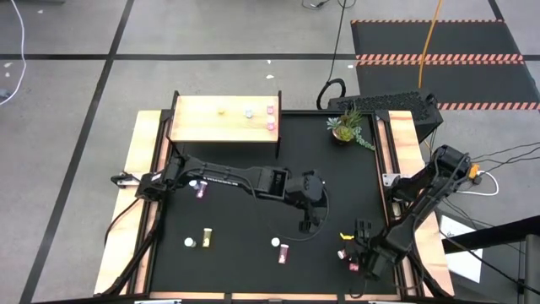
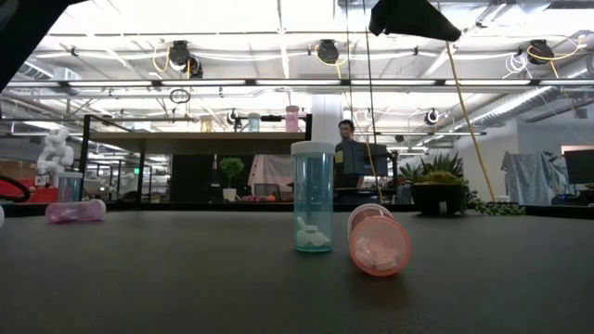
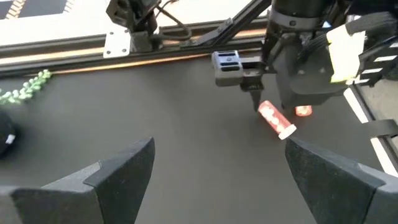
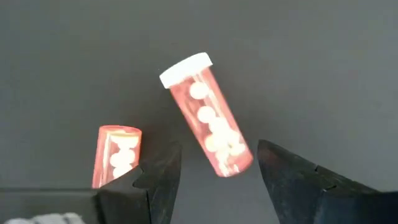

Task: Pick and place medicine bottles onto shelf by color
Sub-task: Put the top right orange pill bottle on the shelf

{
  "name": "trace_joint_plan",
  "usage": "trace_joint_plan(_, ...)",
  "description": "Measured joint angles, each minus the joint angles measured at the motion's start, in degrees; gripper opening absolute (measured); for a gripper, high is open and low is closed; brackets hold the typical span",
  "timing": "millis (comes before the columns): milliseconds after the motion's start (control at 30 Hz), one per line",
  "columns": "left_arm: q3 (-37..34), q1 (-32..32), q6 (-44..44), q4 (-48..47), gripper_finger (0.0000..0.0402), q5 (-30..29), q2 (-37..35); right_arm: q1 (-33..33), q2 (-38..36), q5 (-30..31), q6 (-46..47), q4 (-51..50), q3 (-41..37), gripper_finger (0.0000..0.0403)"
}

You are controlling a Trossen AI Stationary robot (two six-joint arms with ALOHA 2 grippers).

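The pale wooden shelf (image 1: 202,127) stands at the table's far left with several bottles on it. My right gripper (image 4: 217,174) is open near the table's near right corner (image 1: 359,256). Its fingers stand on either side of the base end of a red bottle (image 4: 211,124) that lies on its side, and they do not touch it. A second red bottle (image 4: 115,155) lies beside one finger. My left gripper (image 3: 214,174) is open and empty over the middle of the table (image 1: 308,221). It faces the two red bottles (image 3: 277,120).
Loose on the table are a pink bottle (image 1: 200,189), a yellow one (image 1: 207,238), an upright teal one (image 2: 313,197), a pink-red one on its side (image 2: 376,243) and a yellow piece (image 1: 346,236). A potted plant (image 1: 346,128) stands at the far right.
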Motion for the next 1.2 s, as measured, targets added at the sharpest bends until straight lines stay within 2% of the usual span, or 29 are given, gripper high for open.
trace_joint_plan(200, 0.0, -0.2, -0.3, -0.6, 0.036, -1.1, 0.0, -1.5, -0.1, -0.5, -1.5, 1.8, -3.5, 0.019)
trace_joint_plan(467, 0.0, -0.2, -2.4, -3.5, 0.036, -1.5, -0.4, -2.2, -0.2, -0.2, -3.4, 6.0, -4.5, 0.0121)
trace_joint_plan(600, 0.0, -0.2, -2.4, -6.1, 0.036, -2.3, -1.3, -2.1, -0.1, 0.1, -3.2, 4.6, -4.4, 0.0109)
trace_joint_plan(733, 0.0, -0.2, -2.3, -10.7, 0.036, -2.9, -2.6, -2.1, -1.1, 0.1, -4.8, 2.3, -4.5, 0.0133)
trace_joint_plan(933, 0.0, -0.8, -3.6, -17.0, 0.036, -6.3, -6.9, -2.1, -4.4, 1.1, -13.0, 0.3, -4.6, 0.0198)
trace_joint_plan(1033, 0.0, -1.5, -4.9, -20.8, 0.036, -10.3, -9.6, -2.5, -4.7, 1.4, -19.8, 1.2, -4.6, 0.0214)
trace_joint_plan(1200, 0.0, -2.8, -9.3, -29.8, 0.036, -19.0, -16.6, -3.6, -4.6, 1.5, -27.6, 3.6, -4.6, 0.021)
